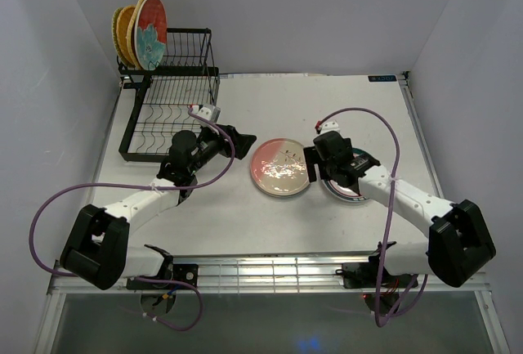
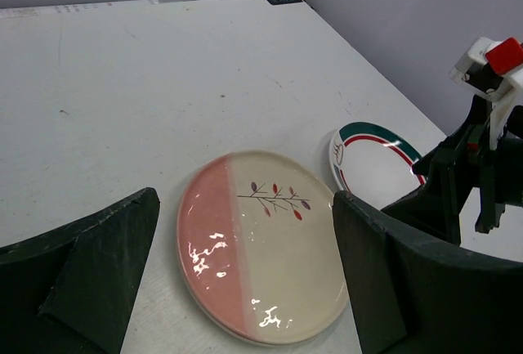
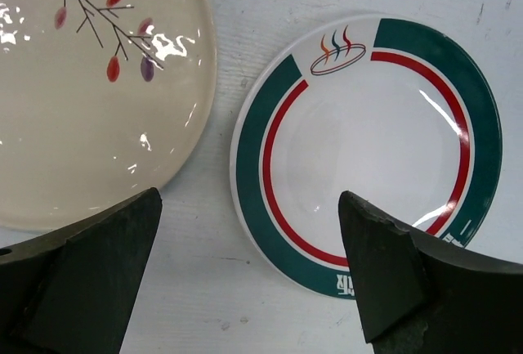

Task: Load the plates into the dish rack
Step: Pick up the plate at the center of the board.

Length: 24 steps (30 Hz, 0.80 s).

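Observation:
The pink-and-white plate (image 1: 280, 168) lies flat at the table's middle; it also shows in the left wrist view (image 2: 261, 248) and the right wrist view (image 3: 90, 109). A white plate with green and red rim rings (image 1: 353, 187) lies just to its right (image 3: 368, 141), (image 2: 372, 162). My left gripper (image 1: 243, 141) is open and empty, just left of the pink plate, jaws spread narrower than it (image 2: 245, 199). My right gripper (image 1: 314, 168) is open and empty above the gap between the two plates (image 3: 251, 199). The black wire dish rack (image 1: 167, 105) stands at the far left.
Two yellow-orange plates (image 1: 122, 31) and a red-and-teal plate (image 1: 152, 31) stand upright in the rack's raised rear basket. The lower slot tray (image 1: 159, 129) holds nothing. Grey walls close in the table on three sides. The right arm (image 2: 474, 166) shows beyond the pink plate.

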Each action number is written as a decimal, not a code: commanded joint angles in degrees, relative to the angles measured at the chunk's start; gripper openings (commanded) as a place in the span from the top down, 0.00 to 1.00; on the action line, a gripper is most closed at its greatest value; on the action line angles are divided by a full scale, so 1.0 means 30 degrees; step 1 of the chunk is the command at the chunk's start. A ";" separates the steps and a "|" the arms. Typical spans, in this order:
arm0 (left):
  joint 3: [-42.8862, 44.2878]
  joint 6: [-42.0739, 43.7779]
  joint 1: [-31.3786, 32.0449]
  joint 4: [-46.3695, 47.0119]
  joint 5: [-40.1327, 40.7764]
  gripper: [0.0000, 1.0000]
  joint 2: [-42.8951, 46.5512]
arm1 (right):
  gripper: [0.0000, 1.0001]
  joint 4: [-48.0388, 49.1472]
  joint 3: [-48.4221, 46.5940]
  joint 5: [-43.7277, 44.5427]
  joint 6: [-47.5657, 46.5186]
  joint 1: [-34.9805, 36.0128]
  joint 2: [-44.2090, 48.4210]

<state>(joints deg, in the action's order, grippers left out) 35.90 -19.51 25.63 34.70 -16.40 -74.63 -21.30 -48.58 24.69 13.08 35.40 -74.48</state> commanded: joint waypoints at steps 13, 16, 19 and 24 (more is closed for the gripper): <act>-0.0131 0.0174 0.0071 -0.0023 0.0370 0.03 0.0853 | 0.19 -0.2129 -0.0566 0.4837 -0.0464 0.2234 -0.3973; -0.0160 0.0174 0.0071 -0.0052 0.0370 0.02 0.0853 | 0.25 -0.2070 -0.0507 0.4837 -0.0435 0.2263 -0.4177; -0.0131 0.0145 0.0071 -0.0052 0.0370 0.02 0.0737 | 0.32 -0.2245 -0.0769 0.5448 -0.0377 0.2438 -0.4908; -0.0014 0.0116 0.0071 -0.0111 0.0399 0.03 0.0502 | 0.41 -0.2655 -0.1297 0.6506 -0.0025 0.2761 -0.6722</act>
<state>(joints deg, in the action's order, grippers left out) 35.90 -19.38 25.63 34.48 -15.59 -74.35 -27.53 -50.11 40.23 11.86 42.83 -92.01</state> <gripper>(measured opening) 0.974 0.596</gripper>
